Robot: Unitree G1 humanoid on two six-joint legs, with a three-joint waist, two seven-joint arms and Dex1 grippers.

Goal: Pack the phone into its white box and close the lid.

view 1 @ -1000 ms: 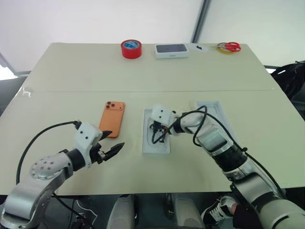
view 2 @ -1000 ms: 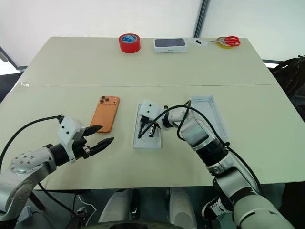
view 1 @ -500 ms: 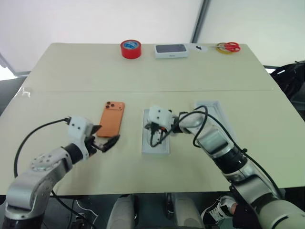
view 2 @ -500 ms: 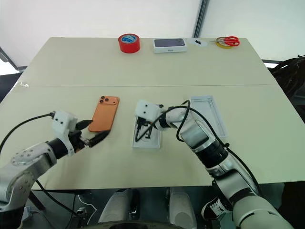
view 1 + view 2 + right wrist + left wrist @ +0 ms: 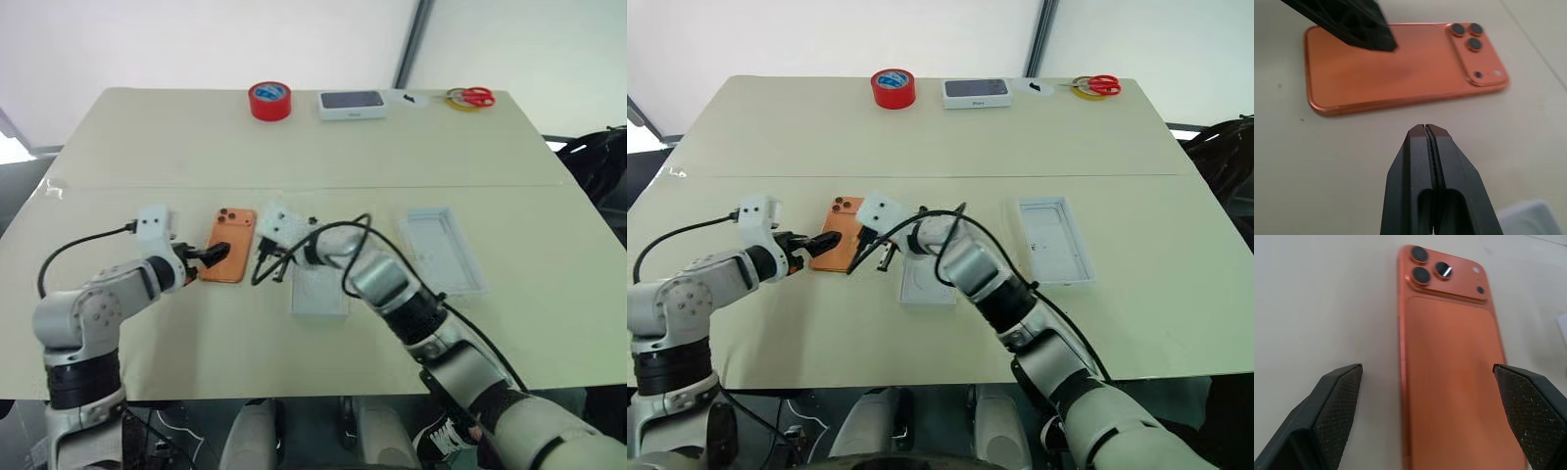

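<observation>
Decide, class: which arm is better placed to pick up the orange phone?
Left. The left gripper is open, its fingers straddling the phone; the right gripper is shut beside it.

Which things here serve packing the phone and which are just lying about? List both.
For the job: phone, white box, lid, left gripper, right gripper.

Lying about: red tape roll, dark-topped white box, scissors.

Bright, even light washes the bench (image 5: pixel 323 147), pale at twelve o'clock. Shadows are soft and short. In the left wrist view the phone (image 5: pixel 1449 362) blurs near six o'clock.
</observation>
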